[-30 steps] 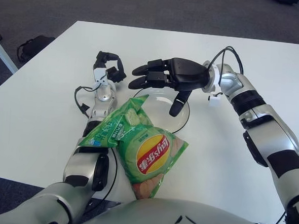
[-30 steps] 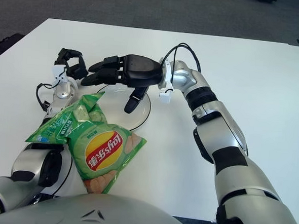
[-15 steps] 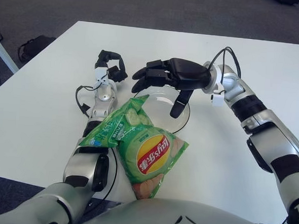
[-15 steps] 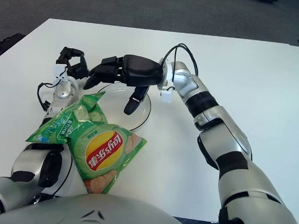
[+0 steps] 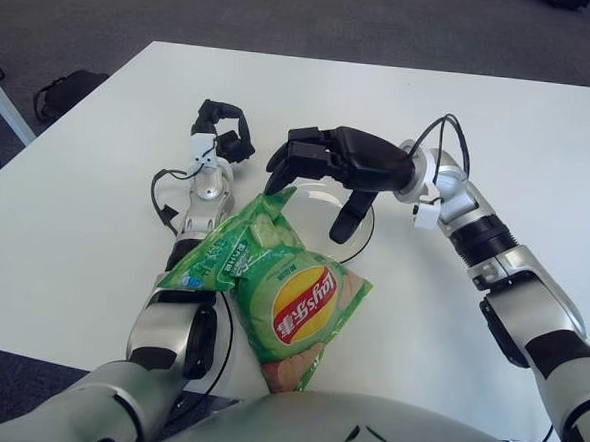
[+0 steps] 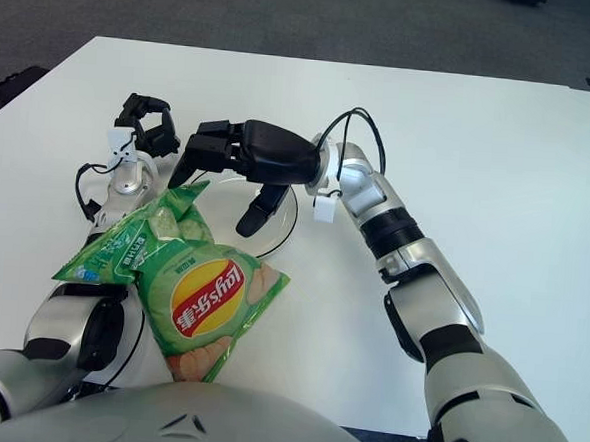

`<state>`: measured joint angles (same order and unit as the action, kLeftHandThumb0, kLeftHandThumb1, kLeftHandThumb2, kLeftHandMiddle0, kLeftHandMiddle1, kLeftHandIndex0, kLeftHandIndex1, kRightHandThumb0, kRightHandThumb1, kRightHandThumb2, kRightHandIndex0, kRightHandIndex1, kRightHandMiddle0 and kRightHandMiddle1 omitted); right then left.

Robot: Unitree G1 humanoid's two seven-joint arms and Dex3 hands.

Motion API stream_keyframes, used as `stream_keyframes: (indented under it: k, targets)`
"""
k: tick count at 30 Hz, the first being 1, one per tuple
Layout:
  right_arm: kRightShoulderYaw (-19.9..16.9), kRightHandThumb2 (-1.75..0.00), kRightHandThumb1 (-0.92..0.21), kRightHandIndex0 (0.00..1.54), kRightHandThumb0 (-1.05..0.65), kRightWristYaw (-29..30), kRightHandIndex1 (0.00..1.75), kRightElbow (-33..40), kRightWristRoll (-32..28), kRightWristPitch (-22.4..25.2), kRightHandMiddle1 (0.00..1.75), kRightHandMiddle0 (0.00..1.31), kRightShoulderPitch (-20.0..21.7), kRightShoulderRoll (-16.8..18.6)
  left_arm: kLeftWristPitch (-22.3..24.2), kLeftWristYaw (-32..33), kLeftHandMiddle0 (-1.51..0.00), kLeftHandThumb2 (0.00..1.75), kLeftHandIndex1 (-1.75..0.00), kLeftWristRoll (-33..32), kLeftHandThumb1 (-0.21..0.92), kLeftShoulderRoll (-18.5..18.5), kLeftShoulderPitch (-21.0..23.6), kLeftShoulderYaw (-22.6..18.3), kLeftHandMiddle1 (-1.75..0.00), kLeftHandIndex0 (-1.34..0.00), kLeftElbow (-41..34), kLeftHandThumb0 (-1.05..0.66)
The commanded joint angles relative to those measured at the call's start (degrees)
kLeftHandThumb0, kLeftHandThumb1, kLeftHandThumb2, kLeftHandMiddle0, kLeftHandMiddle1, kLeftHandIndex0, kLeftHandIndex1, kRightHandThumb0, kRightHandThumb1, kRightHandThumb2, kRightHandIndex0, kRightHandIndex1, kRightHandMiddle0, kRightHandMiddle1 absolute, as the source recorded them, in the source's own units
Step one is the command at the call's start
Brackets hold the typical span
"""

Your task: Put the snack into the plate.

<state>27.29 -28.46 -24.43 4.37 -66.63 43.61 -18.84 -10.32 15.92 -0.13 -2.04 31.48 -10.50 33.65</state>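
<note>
The green snack bag (image 5: 281, 285) lies on the white table (image 5: 64, 227) w/ its top corner over the near-left rim of the clear plate (image 5: 359, 247), most of it still off the plate toward the robot. Right hand (image 5: 328, 168) hovers above the plate, fingers spread & holding nothing, fingertips just above the bag's top edge. Left hand (image 5: 223, 136) shows left of the plate, fingers curled, nothing in them.

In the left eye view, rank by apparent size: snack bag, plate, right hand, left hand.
1. Snack bag, though it lies nearest the camera.
2. Right hand, above the plate.
3. Plate, mostly hidden, so unsure against the right hand.
4. Left hand.
</note>
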Motion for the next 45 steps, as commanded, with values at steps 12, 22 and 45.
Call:
stream_keyframes:
  k: [12,22,45]
  targets:
    - [0.49,-1.13,-0.53,0.22,-0.18,-4.21,0.78,6.27,-0.58,7.67,1.32,0.06,-3.09,-0.08,0.04,0.65,-1.24,1.08,-1.75,-0.02,0.50,0.73,-0.57,0.16,-1.75,-0.47,-0.95,-0.42]
    - [0.49,-1.15,-0.55,0.21,-0.15,-6.30,0.76,9.58,-0.77,13.23,1.34,0.09,-5.50,1.90,-0.25,1.08,-1.23,1.09,-1.75,0.03,0.50,1.36,-0.52,0.06,-1.75,-0.47,-0.81,-0.42]
    - [-1.41,-1.12,-0.57,0.25,-0.19,4.82,0.84,5.62,14.71,12.45,1.21,0.09,-7.22,9.08,-0.47,3.97,-1.17,1.09,-1.75,3.00,0.50,1.40,-1.01,1.37,-1.75,-0.47,-1.04,-0.42]
